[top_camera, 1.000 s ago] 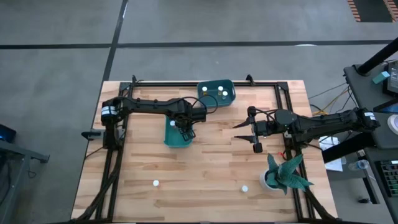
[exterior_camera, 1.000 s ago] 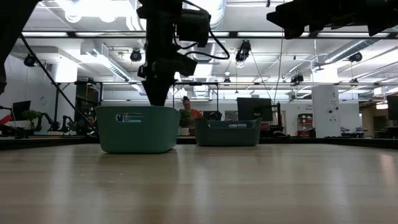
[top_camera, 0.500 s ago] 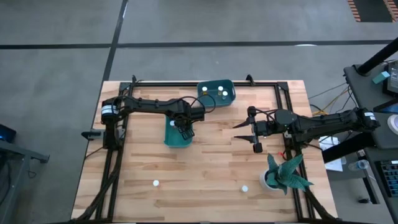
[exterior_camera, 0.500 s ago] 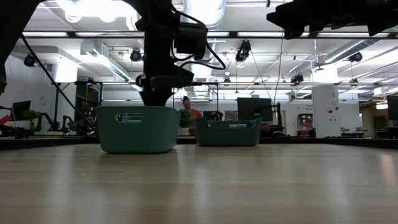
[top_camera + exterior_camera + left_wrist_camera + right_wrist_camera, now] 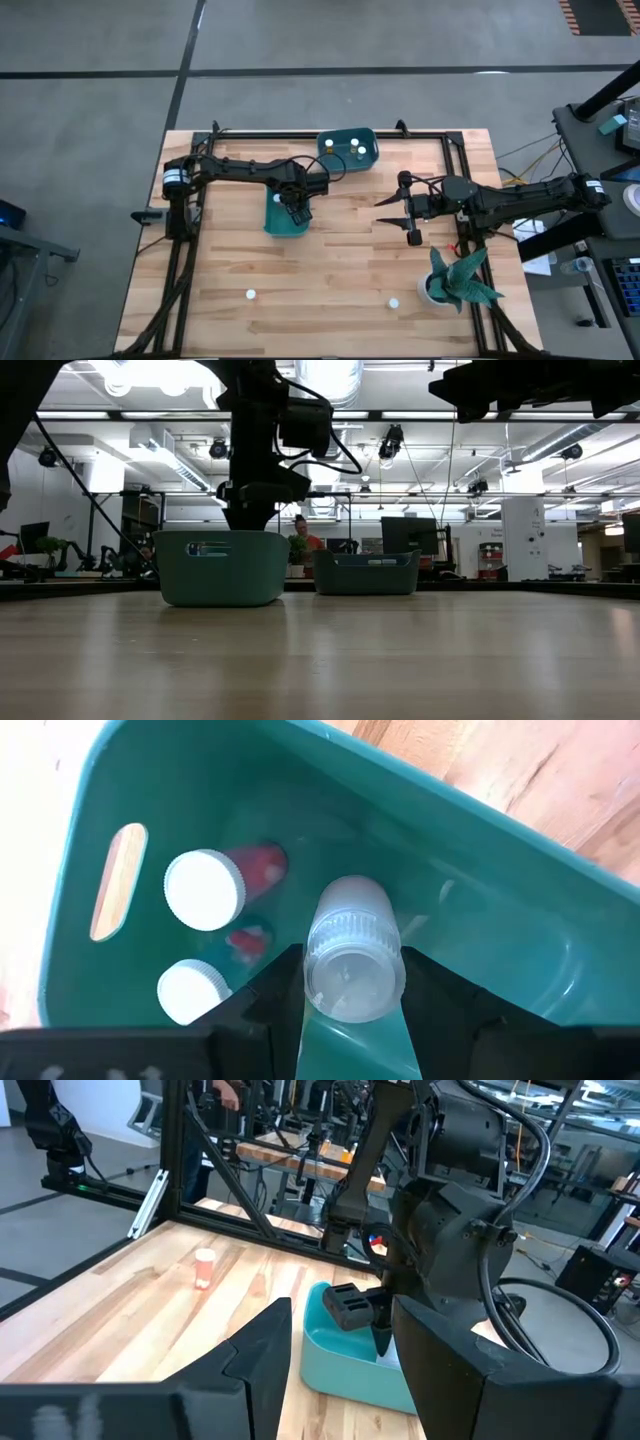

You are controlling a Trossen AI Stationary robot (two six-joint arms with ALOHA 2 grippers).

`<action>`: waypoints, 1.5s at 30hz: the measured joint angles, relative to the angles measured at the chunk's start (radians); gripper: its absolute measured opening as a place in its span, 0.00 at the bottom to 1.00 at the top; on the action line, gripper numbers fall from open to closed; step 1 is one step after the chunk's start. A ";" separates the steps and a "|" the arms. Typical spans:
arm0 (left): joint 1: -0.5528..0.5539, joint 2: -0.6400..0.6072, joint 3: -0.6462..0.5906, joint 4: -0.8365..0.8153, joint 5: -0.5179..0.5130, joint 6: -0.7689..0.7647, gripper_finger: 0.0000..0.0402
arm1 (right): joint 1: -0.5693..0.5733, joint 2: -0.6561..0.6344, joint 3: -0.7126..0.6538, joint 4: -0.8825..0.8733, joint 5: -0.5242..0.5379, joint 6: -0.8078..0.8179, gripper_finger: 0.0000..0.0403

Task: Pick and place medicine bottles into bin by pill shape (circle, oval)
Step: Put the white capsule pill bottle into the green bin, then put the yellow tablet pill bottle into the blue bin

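Near teal bin (image 5: 284,217) is the landmark. Straight above it is blocked: left gripper (image 5: 352,982) sits down inside with a bottle (image 5: 353,952) between its fingers, two capped bottles (image 5: 205,890) on the floor beside. Far bin (image 5: 349,146) stands just behind-right. Right gripper (image 5: 411,208) hovers well to the bin's right. Bare table (image 5: 330,280) in front of the bin is clear apart from two loose bottles (image 5: 251,294); plant (image 5: 457,279) blocks the far front-right corner.
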 joint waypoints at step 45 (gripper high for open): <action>-0.206 -0.219 0.047 0.043 -0.122 -0.001 0.43 | 0.001 0.000 0.048 -0.167 0.052 0.338 0.41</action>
